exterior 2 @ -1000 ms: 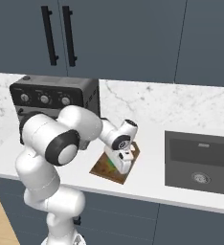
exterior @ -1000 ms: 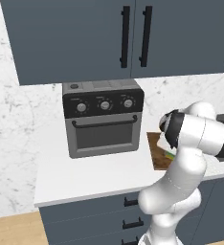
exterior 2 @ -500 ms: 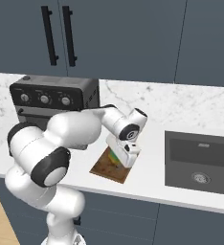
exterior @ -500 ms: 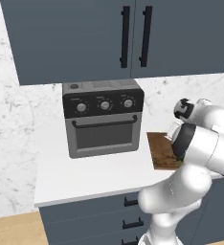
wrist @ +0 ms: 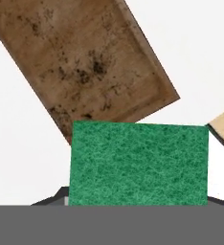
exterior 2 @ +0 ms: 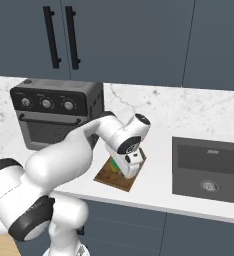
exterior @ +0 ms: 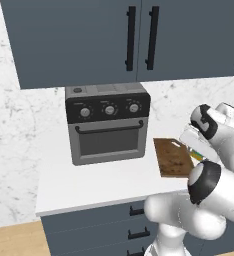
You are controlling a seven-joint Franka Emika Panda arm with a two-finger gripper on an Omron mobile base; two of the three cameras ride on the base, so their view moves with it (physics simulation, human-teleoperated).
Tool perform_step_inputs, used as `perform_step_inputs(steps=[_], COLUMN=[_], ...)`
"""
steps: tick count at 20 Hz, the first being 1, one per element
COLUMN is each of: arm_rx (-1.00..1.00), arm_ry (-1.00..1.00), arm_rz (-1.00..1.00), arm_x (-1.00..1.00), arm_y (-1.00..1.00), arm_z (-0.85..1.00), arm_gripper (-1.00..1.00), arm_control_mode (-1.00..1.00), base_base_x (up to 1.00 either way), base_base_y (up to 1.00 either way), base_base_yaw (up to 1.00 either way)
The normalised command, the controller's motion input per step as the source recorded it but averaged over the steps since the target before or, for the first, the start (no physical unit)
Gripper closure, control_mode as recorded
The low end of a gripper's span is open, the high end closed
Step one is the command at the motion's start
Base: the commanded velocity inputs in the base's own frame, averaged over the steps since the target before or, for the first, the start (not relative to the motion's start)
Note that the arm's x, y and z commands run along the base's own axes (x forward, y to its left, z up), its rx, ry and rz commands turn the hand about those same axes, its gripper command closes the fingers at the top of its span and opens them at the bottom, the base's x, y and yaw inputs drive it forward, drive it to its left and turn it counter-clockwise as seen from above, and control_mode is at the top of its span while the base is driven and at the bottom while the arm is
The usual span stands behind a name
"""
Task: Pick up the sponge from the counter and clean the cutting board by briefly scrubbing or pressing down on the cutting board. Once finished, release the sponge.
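Left base: claw pinching sponge above board's right edge on worktop; right base: sponge held low over board; hand view: sponge gripped, board ahead, long axis diagonal.

White jointed robot arm rises from base, bends at dark elbow, reaches forward over white worktop. Wrist angled downward, hand tilted. Two-finger gripper points down, jaws closed on small rectangular green-topped sponge, held between fingertips. From left base camera, same white arm curls up at lower right, forearm folded back, dark joint rings visible at elbow and wrist. Fingertips hidden behind sponge in hand camera.
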Motion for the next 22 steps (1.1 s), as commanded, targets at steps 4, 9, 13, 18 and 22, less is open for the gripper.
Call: perform_step_inputs(steps=[4,9,13,18,22], arm_rx=[-0.11,-0.19,-0.22,-0.23,-0.25], arm_ry=[-0.2,-0.3,-0.33,-0.29,-0.23], arm_rz=[0.0,-0.02,0.0,0.0,0.0], arm_x=[-0.01,0.0,0.0,0.0,0.02], arm_y=[0.37,0.41,0.28,0.23,0.13], arm_z=[0.0,0.0,0.0,-0.07,-0.22], arm_gripper=[1.0,1.0,1.0,1.0,1.0], arm_control_mode=[-1.0,-1.0,-1.0,-1.0,-1.0], base_base_x=[0.0,0.0,0.0,0.0,0.0], base_base_y=[0.0,0.0,0.0,0.0,0.0], base_base_yaw=[0.0,0.0,0.0,0.0,0.0])
